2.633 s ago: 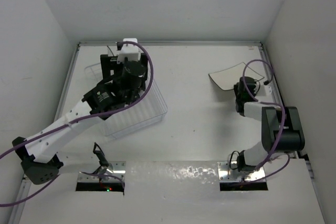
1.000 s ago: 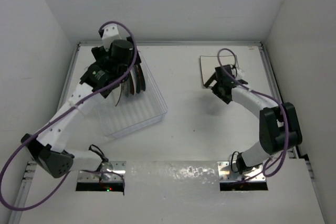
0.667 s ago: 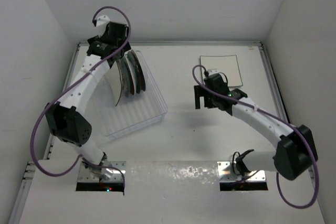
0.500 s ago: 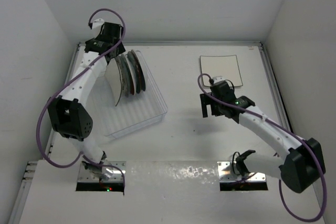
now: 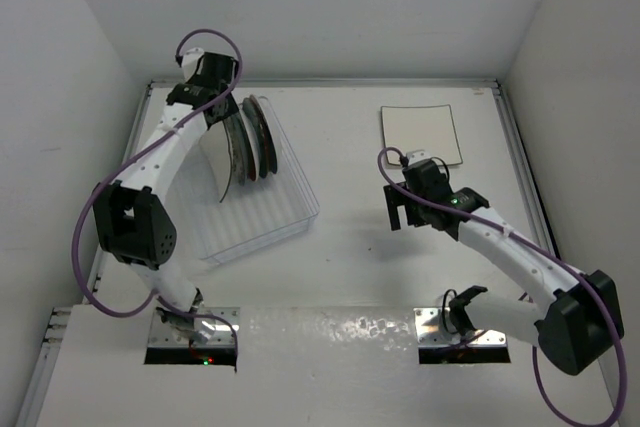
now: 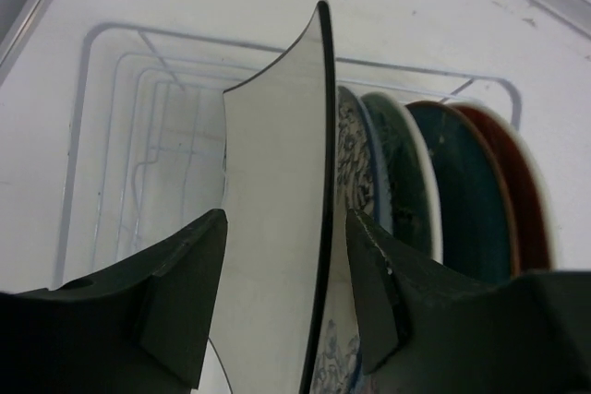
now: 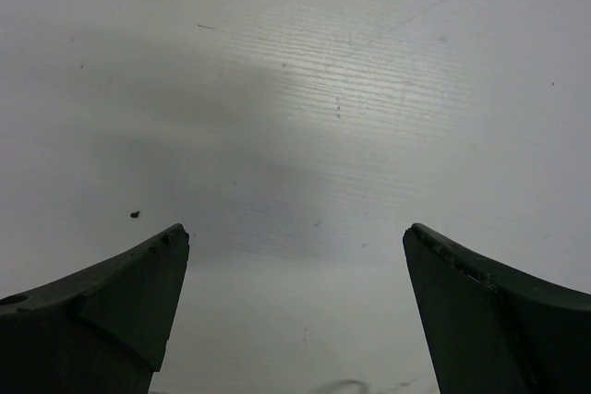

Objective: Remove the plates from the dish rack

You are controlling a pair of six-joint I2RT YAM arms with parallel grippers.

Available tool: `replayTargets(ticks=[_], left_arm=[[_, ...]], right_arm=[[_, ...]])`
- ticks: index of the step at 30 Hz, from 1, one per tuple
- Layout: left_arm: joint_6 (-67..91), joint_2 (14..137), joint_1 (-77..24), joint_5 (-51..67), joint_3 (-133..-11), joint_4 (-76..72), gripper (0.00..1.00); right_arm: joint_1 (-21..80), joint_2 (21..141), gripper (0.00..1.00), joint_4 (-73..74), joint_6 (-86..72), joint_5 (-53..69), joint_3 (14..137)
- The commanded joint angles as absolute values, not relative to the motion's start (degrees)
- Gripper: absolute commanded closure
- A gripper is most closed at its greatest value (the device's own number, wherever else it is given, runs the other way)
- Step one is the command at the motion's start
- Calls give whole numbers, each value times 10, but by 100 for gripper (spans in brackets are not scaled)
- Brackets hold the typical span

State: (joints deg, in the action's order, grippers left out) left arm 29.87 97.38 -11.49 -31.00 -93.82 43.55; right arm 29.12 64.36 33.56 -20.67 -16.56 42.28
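The clear dish rack (image 5: 268, 219) (image 6: 90, 136) lies at the table's left. Several plates stand on edge at its far end. Nearest my left arm is a square cream plate (image 5: 222, 162) (image 6: 277, 136). Behind it come a white plate with blue flowers (image 6: 352, 159) and red plates with teal faces (image 5: 262, 135) (image 6: 466, 205). My left gripper (image 5: 220, 110) (image 6: 286, 220) straddles the top edge of the square plate, one finger on each side. A thin gap shows at the right finger (image 6: 379, 292). My right gripper (image 5: 398, 209) (image 7: 295, 239) hangs wide open over bare table, holding nothing.
A second square cream plate (image 5: 420, 134) lies flat on the table at the back right, beyond my right gripper. White walls enclose the table on three sides. The arm bases sit at the near edge.
My left gripper's jaws have narrowed around the upright square plate. My right arm has drawn back slightly toward the near side, away from the flat plate.
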Motion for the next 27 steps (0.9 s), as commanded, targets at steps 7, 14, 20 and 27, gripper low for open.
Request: replayTargets(ticks=[7,14,20,27], left_arm=[[308,940,-109,-304,-897,409,58],[316,913,-109,-303,-853,397,80],[301,895,-109,-308,-899,418,100],[224,874,-109,-287,-959,408,100]], right_arm=[[292,644,5,329,-200,-176,417],[292,648,5,326,-204,-175,415],[291,640,5,329,-207,-181,418],[291,633,6,334,-209,-189,421]])
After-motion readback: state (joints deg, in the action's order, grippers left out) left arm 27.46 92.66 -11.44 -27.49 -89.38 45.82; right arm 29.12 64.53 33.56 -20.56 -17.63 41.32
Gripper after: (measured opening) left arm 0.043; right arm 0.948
